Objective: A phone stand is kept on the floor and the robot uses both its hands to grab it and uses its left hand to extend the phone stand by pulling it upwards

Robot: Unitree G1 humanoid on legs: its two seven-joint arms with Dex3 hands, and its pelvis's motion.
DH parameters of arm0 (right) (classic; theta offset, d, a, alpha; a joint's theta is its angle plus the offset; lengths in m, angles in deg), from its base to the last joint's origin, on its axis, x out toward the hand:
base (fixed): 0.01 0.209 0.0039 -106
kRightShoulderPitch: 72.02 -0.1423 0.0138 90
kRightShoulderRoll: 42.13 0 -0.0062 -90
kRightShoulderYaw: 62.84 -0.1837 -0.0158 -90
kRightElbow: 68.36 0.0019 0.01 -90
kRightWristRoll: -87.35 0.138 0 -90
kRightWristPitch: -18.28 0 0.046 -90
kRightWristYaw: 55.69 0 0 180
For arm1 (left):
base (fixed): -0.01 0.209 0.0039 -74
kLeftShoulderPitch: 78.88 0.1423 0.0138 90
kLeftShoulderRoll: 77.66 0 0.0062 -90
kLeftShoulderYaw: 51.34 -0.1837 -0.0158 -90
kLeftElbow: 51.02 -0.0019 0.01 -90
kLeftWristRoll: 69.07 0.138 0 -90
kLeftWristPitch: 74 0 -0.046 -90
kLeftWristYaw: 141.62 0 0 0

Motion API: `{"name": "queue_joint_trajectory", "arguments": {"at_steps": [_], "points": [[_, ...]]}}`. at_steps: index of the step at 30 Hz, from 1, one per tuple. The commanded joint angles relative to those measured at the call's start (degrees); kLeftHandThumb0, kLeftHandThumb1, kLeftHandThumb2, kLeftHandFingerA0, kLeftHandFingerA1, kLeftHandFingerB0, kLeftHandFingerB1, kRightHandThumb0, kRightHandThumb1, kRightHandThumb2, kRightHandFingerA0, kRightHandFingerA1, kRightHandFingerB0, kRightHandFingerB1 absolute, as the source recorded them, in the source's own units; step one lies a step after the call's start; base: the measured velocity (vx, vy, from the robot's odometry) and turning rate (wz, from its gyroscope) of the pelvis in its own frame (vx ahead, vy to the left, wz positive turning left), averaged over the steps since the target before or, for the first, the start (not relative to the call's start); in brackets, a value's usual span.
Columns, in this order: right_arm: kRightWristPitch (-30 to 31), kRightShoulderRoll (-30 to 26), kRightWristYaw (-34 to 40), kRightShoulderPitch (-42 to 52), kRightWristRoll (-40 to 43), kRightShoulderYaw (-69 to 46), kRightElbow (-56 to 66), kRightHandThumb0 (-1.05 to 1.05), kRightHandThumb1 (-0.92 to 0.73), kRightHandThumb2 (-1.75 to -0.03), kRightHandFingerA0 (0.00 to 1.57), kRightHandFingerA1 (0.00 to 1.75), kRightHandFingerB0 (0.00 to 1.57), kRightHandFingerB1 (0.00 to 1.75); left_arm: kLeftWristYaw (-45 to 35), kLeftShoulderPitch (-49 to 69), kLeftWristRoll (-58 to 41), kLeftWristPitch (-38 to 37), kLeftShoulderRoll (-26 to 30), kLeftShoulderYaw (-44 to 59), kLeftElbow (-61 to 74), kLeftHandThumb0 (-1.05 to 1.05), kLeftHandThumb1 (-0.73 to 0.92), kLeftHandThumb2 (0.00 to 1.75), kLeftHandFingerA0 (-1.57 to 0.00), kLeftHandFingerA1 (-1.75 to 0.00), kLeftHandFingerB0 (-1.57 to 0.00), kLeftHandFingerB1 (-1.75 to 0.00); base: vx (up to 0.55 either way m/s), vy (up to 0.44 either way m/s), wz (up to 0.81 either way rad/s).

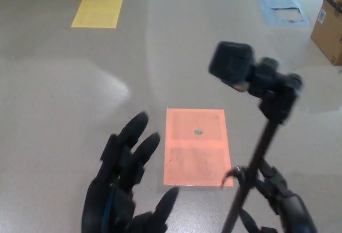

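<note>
Floor: grey concrete [64,83], yellow mat [98,10] far left, orange mat [195,146] centre, blue sheet [280,8] and cardboard box [330,27] far right.
Left hand: my left hand [124,187] hangs low left of the orange mat, fingers spread wide, holding nothing.
Phone stand: the phone stand [256,137] leans at the mat's right edge, head up and tilted left.
Right hand: my right hand [278,203] closed around the pole's lower part.
Risk: I judge the leaning pole could topple, held one-handed.
Room: bare floor all around.
</note>
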Motion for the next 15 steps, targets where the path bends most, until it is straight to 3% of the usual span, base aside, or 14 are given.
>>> {"name": "queue_joint_trajectory", "arguments": {"at_steps": [1,3,4,15], "points": [[1.8,-4.18,-6.31,4.93,6.45,0.04,7.93,-0.96,-0.54,-1.0,0.09,0.1,0.0,0.0,-2.73,3.48,3.09,6.61,3.26,2.28,2.02,-0.7,0.44,0.83,-0.06,-0.41,-0.03,-0.39,0.0,0.0,0.0],[2.1,-4.96,-6.82,6.06,7.46,0.08,9.66,-0.96,-0.54,-1.0,0.1,0.09,0.0,0.0,-2.99,4.13,3.4,6.04,3.55,3.27,1.66,-0.76,0.48,0.82,-0.09,-0.39,-0.06,-0.36,0.0,0.0,0.0],[2.5,-5.39,-6.9,6.6,7.63,0.1,10.51,-0.97,-0.55,-1.01,0.11,0.09,0.0,0.0,-3.09,4.5,3.5,5.98,3.54,3.73,1.54,-0.38,0.3,0.92,0.0,-0.49,-0.01,-0.5,0.0,0.0,0.0],[3.39,-8.13,-7.75,8.33,9.53,-0.25,11.73,-1.0,-0.58,-1.02,0.11,0.12,0.0,0.0,-4.58,6.56,5.05,5.05,1.39,5.92,0.21,-0.38,0.3,0.92,0.0,-0.49,-0.01,-0.5,0.0,0.0,0.0]]}}
